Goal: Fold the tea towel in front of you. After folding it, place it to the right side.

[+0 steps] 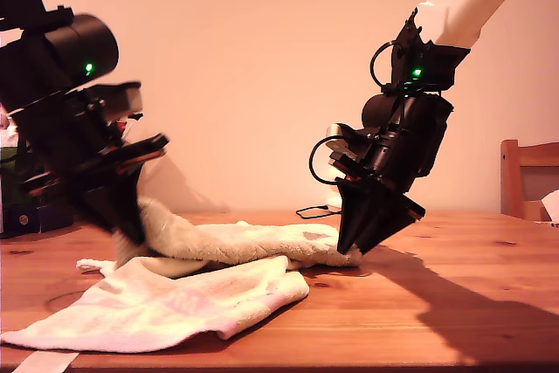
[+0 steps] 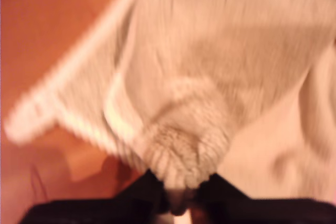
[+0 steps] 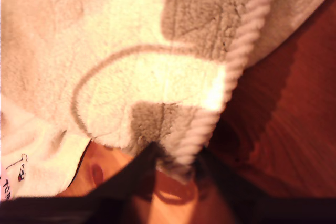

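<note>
The cream tea towel [image 1: 218, 290] lies part-folded on the wooden table [image 1: 437, 303], its far edge pulled over the near layer. At the exterior view's left, my first gripper [image 1: 131, 229] is shut on a bunched corner lifted off the table. The first wrist view is blurred and shows that bunch of tea towel [image 2: 210, 51] pinched in my first gripper [image 2: 178, 192]. My second gripper [image 1: 354, 246], at the exterior view's right, is down at table level. It is shut on the ribbed hem of the tea towel [image 3: 131, 66], which sits between the jaws of my second gripper [image 3: 178, 169].
A wooden chair [image 1: 528, 176] stands at the exterior view's right edge behind the table. A black cable [image 1: 314, 211] lies on the table behind the towel. Dark objects [image 1: 17, 198] sit at the exterior view's left edge. Bare tabletop stretches to the exterior view's right.
</note>
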Action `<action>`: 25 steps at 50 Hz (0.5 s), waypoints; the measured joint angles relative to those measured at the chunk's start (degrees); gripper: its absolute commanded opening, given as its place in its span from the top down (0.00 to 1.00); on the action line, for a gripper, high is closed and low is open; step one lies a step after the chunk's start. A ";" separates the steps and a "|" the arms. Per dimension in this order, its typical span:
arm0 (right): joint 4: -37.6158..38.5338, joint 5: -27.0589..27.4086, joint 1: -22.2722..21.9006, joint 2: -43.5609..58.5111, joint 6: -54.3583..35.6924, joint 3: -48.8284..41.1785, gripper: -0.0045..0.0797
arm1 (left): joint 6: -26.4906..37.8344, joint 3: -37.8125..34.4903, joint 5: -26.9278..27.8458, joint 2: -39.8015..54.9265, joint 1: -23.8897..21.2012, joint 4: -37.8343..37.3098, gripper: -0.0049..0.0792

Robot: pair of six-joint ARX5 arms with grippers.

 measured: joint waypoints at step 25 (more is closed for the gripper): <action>-0.17 0.57 0.00 0.00 0.00 0.00 0.96 | 4.33 0.00 0.42 -0.02 0.57 -6.23 0.97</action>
